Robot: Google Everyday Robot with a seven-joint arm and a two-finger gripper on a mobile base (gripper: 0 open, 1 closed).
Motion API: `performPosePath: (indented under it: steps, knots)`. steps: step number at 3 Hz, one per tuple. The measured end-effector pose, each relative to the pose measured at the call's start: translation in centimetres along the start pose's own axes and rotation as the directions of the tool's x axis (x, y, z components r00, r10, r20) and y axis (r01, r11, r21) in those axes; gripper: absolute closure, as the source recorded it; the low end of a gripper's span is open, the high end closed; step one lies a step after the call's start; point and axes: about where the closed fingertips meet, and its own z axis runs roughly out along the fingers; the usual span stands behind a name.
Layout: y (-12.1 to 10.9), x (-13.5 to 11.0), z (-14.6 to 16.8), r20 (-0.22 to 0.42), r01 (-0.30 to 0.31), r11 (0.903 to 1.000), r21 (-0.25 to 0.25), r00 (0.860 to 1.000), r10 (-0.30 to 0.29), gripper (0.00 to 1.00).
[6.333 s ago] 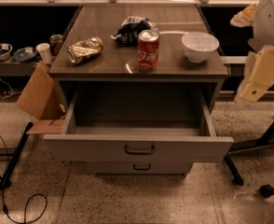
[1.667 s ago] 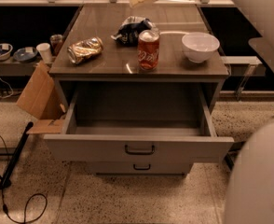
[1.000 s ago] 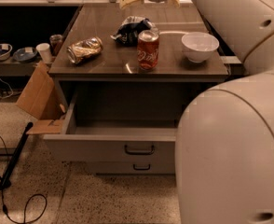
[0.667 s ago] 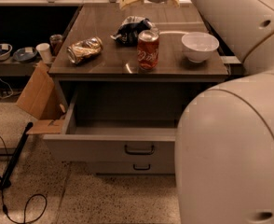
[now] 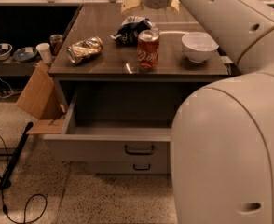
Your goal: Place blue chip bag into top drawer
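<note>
The blue chip bag [image 5: 129,28] lies crumpled on the back middle of the tabletop, just behind the red soda can [image 5: 148,49]. My gripper [image 5: 152,3] hangs at the top of the camera view, above and slightly behind the bag, not touching it. Its two tan fingers [image 5: 130,2] stand spread apart with nothing between them. The top drawer [image 5: 104,146] is pulled out below the tabletop and shows a dark curved handle [image 5: 139,150]. My arm covers the drawer's right part.
A crushed gold-brown can [image 5: 85,49] lies at the table's left and a white bowl [image 5: 199,46] stands at its right. The smaller lower drawer [image 5: 141,167] is shut. A cardboard box [image 5: 38,94] and a black cable [image 5: 13,162] lie on the floor at left.
My arm has swung in from the right and now reaches across the view to above the back of the table. In the last second the gripper has sunk slightly towards the bag.
</note>
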Motion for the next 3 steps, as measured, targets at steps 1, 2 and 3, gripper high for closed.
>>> performPosePath:
  steps: [1,2,3]
  knots:
    - [-0.1,0.4,1.7,0.001,-0.015,0.9998,0.011,1.000,0.015,0.00]
    - [-0.1,0.6,2.8,0.001,-0.018,0.9997,0.017,1.000,0.018,0.00]
    - [0.0,0.6,4.3,-0.001,0.004,0.9998,0.019,1.000,-0.004,0.00]
